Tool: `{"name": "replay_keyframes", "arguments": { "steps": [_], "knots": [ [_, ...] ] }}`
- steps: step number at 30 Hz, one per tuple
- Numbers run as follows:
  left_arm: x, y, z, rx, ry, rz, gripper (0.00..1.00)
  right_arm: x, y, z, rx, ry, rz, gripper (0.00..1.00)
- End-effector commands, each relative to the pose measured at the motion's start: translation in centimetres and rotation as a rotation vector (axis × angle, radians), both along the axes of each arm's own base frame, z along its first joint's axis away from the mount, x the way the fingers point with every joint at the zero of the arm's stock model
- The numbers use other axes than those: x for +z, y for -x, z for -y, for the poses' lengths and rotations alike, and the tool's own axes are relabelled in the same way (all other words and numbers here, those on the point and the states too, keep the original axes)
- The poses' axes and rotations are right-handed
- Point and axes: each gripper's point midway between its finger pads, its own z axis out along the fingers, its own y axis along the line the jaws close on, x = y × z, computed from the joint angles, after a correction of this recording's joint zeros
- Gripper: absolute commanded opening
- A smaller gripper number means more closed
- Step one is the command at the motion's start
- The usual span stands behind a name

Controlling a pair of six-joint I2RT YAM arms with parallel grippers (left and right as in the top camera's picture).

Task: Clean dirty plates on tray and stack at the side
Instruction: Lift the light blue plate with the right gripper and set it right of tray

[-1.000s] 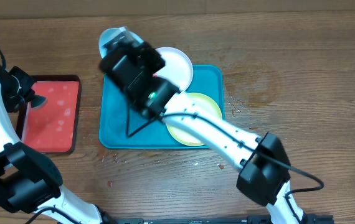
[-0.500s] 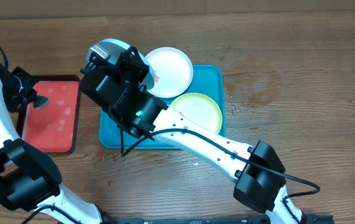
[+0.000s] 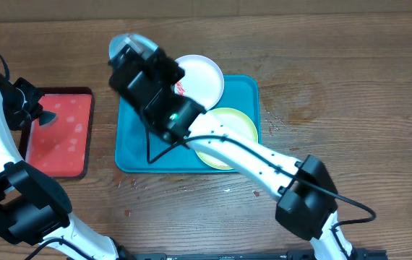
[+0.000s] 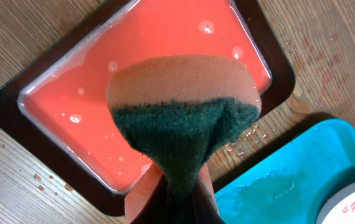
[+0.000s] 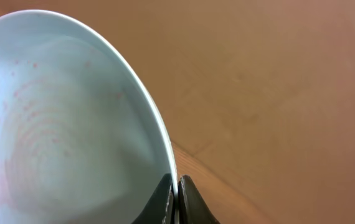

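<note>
**Teal tray** (image 3: 135, 148): lies on the wooden table (image 3: 336, 72). It is the reference for every entry below. A wet patch shows on its bare left part.

**White plate** (image 3: 204, 76): near the middle of the tray's far side, overhanging the far rim. It has a red smear near its left edge.

**Yellow-green plate** (image 3: 238, 124): inside the tray, in the right half, partly covered by the right arm.

**Light blue plate** (image 5: 59, 124): outside the tray, just beyond its far left corner, lifted and tilted. Faint reddish specks show on its face.

**Right gripper** (image 5: 177, 186): over the tray's far left corner, fingers pinched tight on the light blue plate's rim.

**Red tray** (image 4: 165, 37): just left of the teal tray and apart from it. It has a dark rim and a film of liquid with small bubbles.

**Sponge** (image 4: 184, 124): above the red tray, orange with a dark green scouring face, bent where it is gripped.

**Left gripper** (image 4: 177, 208): above the red tray, closed firmly on the sponge's lower end.
</note>
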Motion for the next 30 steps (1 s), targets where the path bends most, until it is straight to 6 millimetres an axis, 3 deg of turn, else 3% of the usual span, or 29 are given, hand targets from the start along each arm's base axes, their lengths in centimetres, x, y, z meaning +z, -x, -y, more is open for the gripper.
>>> {"name": "replay_keyframes", "arguments": {
  "steps": [1,4,8,9,14,19,22,25,30],
  "knots": [
    [0.0,0.1,0.2,-0.012,0.009,-0.005,0.04,3.2,-3.6,6.3,-0.111,-0.315,-0.038,0.04],
    [-0.1,0.2,0.2,-0.012,0.011,-0.007,0.04,-1.3,-5.3,9.8,-0.083,-0.491,-0.324,0.04],
    [0.0,-0.2,0.6,-0.018,0.033,0.011,0.04,-6.3,-5.8,15.7,-0.118,-0.792,-0.701,0.04],
    [0.1,-0.4,0.7,-0.021,0.041,0.021,0.04,-7.8,-6.0,18.8,-0.169,-0.879,-0.796,0.04],
    [0.1,-0.5,0.8,-0.023,0.047,0.025,0.04,-12.3,-6.3,30.6,-0.417,-0.998,-0.878,0.04],
    [0.1,-0.5,0.9,-0.024,0.047,0.025,0.04,-16.9,-5.0,38.5,-0.608,-1.052,-0.894,0.04],
    [0.1,-0.6,1.1,-0.030,0.046,0.026,0.04,-19.7,-4.2,41.1,-0.675,-1.064,-0.893,0.04],
    [0.1,-0.7,1.3,-0.036,0.046,0.026,0.04,-21.6,-3.7,42.3,-0.704,-1.076,-0.888,0.04],
    [0.1,-1.0,1.5,-0.044,0.044,0.029,0.04,-22.3,-3.9,42.6,-0.698,-1.080,-0.867,0.04]
  ]
}}
